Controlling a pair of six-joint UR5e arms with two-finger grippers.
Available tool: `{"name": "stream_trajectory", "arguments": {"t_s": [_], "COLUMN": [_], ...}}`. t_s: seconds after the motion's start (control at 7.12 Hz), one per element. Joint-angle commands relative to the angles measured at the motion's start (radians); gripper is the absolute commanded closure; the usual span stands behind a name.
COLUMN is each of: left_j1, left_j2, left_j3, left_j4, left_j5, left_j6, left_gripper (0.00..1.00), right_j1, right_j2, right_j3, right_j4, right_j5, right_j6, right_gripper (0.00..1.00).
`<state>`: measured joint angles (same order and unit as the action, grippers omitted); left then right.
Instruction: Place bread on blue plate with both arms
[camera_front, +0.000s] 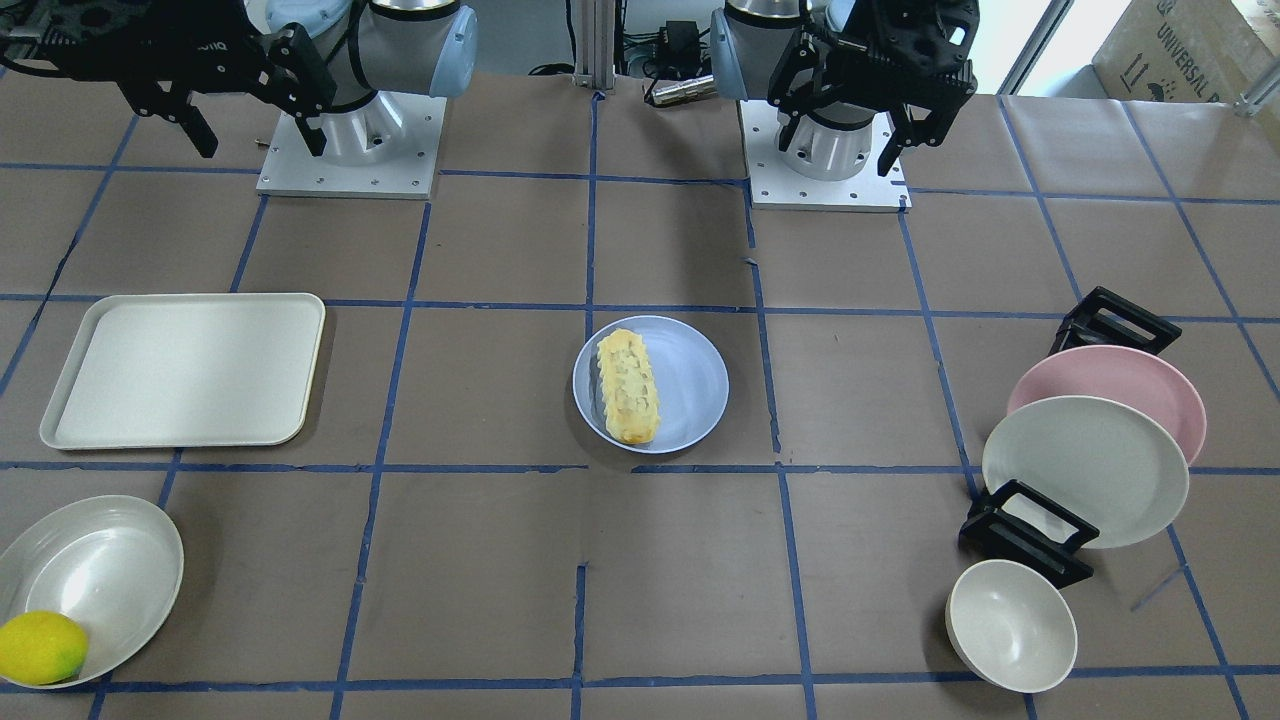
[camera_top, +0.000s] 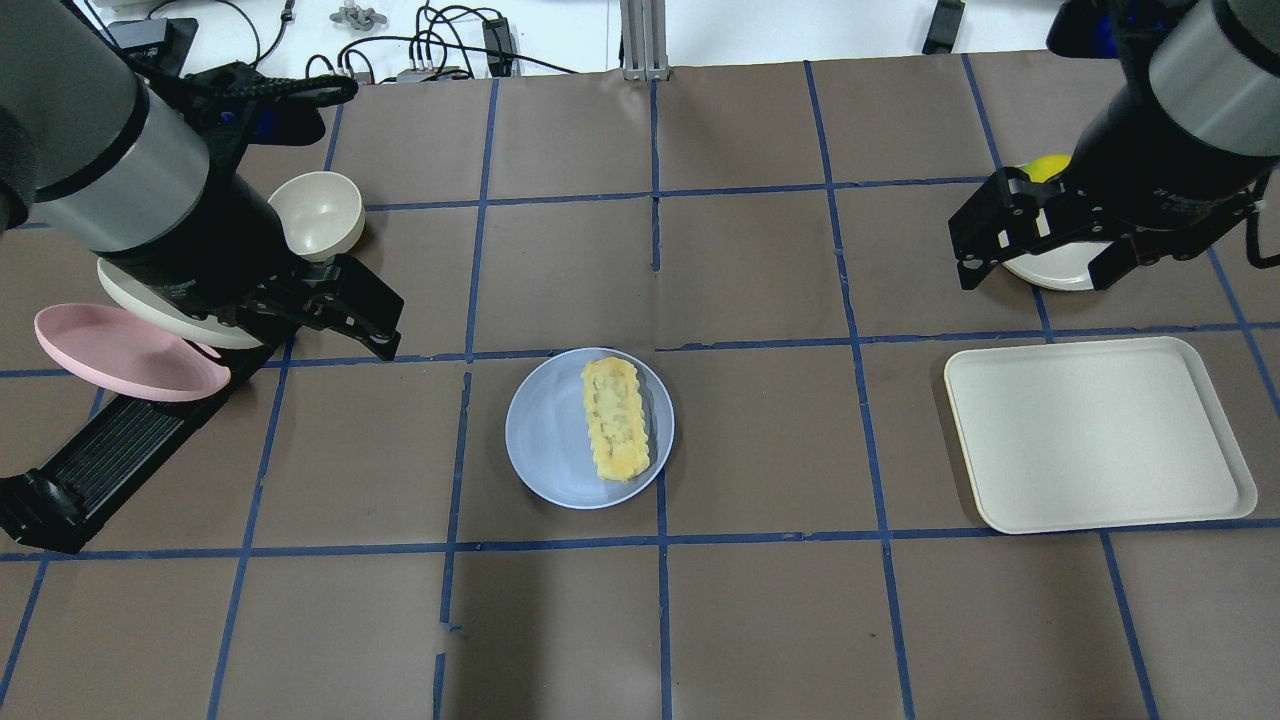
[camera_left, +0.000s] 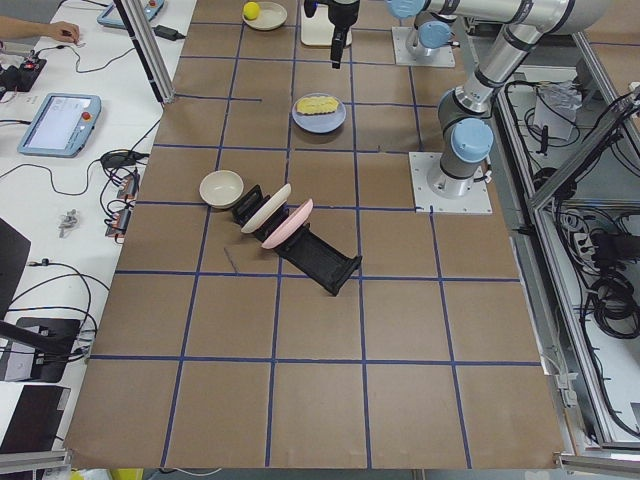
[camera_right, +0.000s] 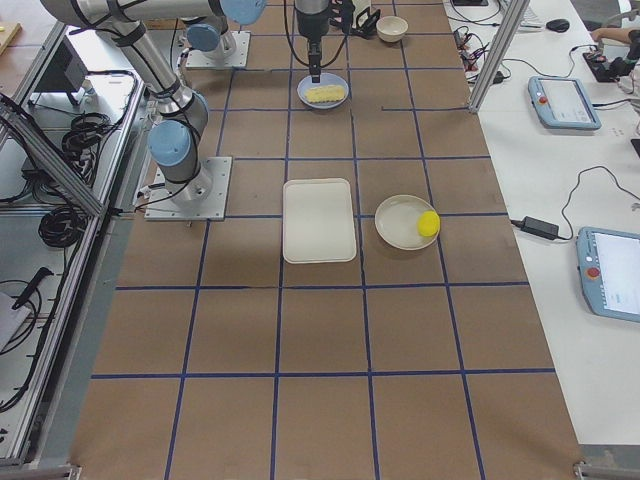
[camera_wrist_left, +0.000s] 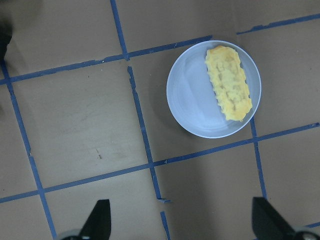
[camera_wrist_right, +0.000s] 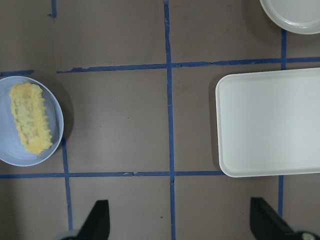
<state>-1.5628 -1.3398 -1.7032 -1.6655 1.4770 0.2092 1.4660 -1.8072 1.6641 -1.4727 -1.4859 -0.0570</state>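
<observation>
The bread lies lengthwise on the blue plate at the table's middle, toward one side of it. Both also show in the overhead view, bread on plate, and in the wrist views, bread and bread. My left gripper is open and empty, raised well to the plate's left. My right gripper is open and empty, raised far to the right. Neither touches the bread.
An off-white tray lies right of the plate. A shallow bowl holds a lemon. A black rack holds a pink plate and an off-white plate; a small bowl sits beside it.
</observation>
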Motion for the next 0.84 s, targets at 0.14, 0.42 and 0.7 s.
{"name": "stream_trajectory", "arguments": {"t_s": [0.14, 0.42, 0.7], "left_j1": [0.004, 0.006, 0.006], "left_j2": [-0.002, -0.004, -0.004], "left_j3": [-0.007, -0.007, -0.009], "left_j4": [0.001, 0.001, 0.001], "left_j5": [0.0, 0.002, 0.003], "left_j6": [0.001, 0.001, 0.003], "left_gripper": [0.0, 0.0, 0.0], "right_j1": [0.004, 0.034, 0.059], "right_j2": [0.0, 0.012, 0.02], "right_j3": [-0.004, 0.002, 0.0], "right_j4": [0.012, -0.001, -0.024], "right_j5": [0.004, -0.051, -0.054], "right_j6": [0.049, 0.093, 0.105], "right_gripper": [0.02, 0.02, 0.02]}}
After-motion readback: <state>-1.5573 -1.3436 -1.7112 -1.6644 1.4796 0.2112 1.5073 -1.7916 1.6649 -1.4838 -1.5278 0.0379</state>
